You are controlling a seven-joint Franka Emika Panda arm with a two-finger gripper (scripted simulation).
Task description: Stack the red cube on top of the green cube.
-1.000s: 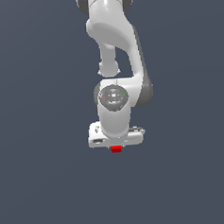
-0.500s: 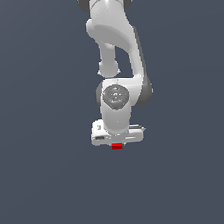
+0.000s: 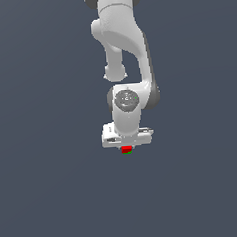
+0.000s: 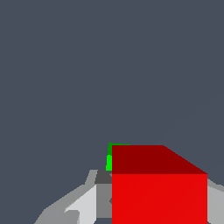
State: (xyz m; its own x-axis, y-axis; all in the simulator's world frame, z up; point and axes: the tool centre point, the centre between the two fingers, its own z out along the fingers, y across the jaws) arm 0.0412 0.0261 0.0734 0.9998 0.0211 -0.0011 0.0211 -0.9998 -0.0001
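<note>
Gripper (image 3: 126,149) closed on red cube (image 3: 126,149), approx. directly above green cube (image 3: 129,152); green edge visible behind red in wrist view.

No readable text or markings anywhere

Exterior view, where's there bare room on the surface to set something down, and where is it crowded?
The grey surface is bare on the exterior view's left and right of the arm, and below the cubes. It is crowded only under the gripper, where the red cube sits between the fingers with the green cube just beneath it.
</note>
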